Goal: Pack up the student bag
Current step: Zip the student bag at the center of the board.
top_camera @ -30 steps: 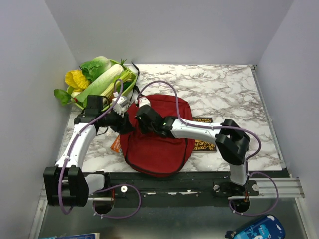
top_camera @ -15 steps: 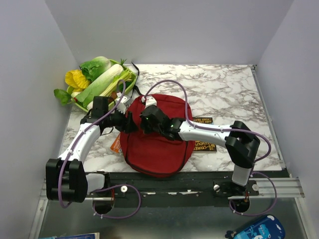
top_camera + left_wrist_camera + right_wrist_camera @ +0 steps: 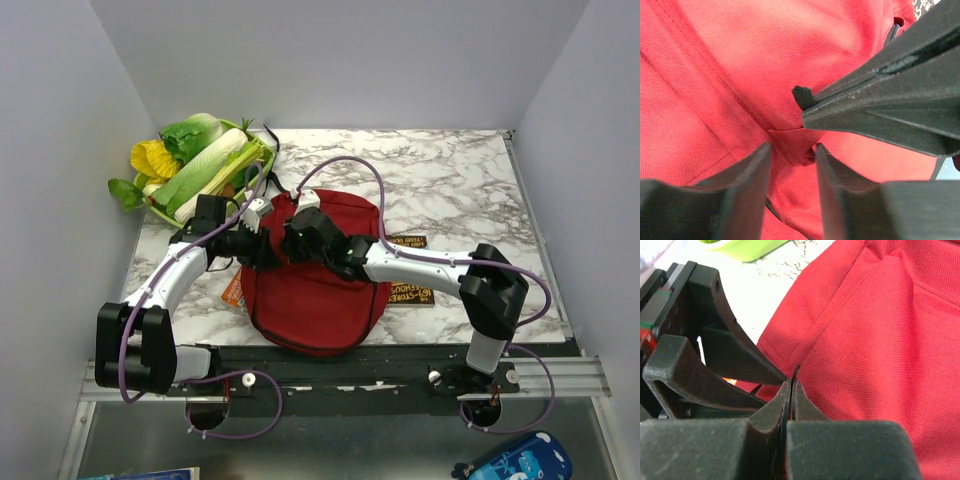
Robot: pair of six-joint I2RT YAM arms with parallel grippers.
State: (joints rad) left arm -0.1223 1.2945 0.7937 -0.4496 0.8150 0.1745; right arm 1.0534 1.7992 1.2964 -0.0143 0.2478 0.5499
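A white, marble-patterned surface [image 3: 450, 180] with grey veining sits inside a three-sided enclosure. It has a plain back wall [image 3: 340, 60], a left wall [image 3: 60, 200] and a right wall [image 3: 590, 200], all in the same matte, pale grey-lavender tone. A black strip [image 3: 330, 365] runs along the near edge, with a silver metal rail [image 3: 560, 378] just beside it. Nearer still lies a dull grey lower panel [image 3: 360, 450]. The light is soft and even, casting only faint shadows.

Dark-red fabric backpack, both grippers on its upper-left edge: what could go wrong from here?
Right gripper pinches only a small black tab; it could slip out under pull. Left gripper, open, straddles a shallow fold of the dark-red fabric backpack and may close on nothing. Grippers nearly touch; collision risk.
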